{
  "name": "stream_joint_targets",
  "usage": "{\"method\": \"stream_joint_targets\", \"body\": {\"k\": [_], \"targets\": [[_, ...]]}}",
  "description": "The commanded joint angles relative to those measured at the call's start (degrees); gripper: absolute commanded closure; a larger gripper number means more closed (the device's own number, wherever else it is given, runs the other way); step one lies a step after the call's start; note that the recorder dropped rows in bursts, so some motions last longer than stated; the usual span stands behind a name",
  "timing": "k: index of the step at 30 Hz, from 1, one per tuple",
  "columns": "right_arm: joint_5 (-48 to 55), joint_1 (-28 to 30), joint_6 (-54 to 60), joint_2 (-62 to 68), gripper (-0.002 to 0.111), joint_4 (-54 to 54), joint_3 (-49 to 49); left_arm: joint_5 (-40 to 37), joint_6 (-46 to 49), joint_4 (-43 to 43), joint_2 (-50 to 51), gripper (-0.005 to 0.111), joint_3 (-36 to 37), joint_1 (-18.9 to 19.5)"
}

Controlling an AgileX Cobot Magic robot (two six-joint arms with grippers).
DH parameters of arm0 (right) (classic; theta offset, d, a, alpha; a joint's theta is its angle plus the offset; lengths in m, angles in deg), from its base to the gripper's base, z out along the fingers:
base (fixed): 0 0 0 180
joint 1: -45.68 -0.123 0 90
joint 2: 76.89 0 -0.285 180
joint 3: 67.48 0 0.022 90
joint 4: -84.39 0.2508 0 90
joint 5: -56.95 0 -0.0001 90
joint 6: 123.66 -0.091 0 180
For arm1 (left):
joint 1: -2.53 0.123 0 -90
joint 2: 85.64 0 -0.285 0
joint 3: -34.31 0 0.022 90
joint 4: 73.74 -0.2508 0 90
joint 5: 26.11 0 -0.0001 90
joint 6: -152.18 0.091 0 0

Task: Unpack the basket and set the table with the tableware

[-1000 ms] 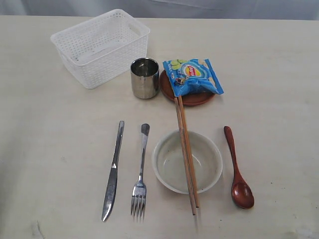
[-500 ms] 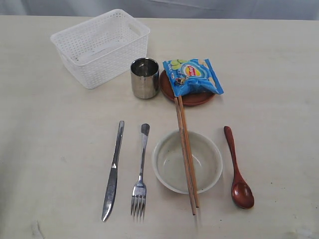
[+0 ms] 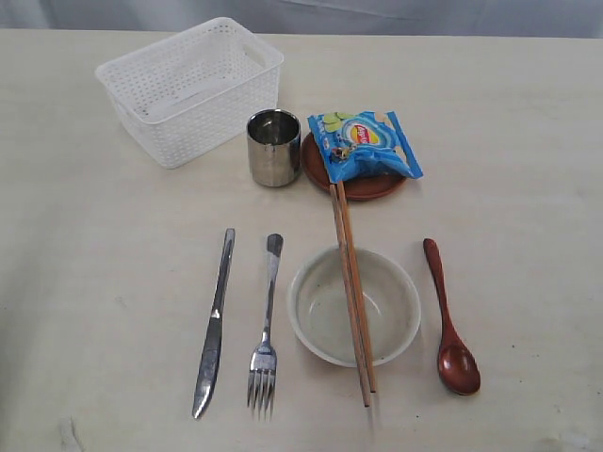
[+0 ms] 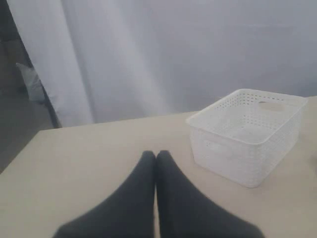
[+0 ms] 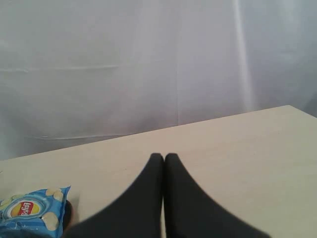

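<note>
The white basket stands empty at the back left of the table; it also shows in the left wrist view as the basket. In front lie the steel knife, the fork, the cream bowl with two chopsticks across it, and the dark wooden spoon. The steel cup stands beside the brown saucer. Neither arm appears in the exterior view. My left gripper is shut and empty above bare table. My right gripper is shut and empty too.
A blue snack bag lies on the saucer, and its corner shows as the bag in the right wrist view. A pale curtain hangs behind the table's far edge in both wrist views.
</note>
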Motion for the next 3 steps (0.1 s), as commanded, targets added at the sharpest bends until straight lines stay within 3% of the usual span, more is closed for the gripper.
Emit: {"method": "stream_joint_targets", "body": {"k": [1,3], "targets": [[0.1,-0.2,-0.2,-0.2,0.108,-0.1,-0.1,0.5,-0.5,-0.1,-0.3,0.107,0.2,0.2],[0.1,-0.2,0.0,-0.2,0.108,-0.1,-0.1,0.5,-0.5,-0.1,-0.3,0.107,0.2,0.2]]}}
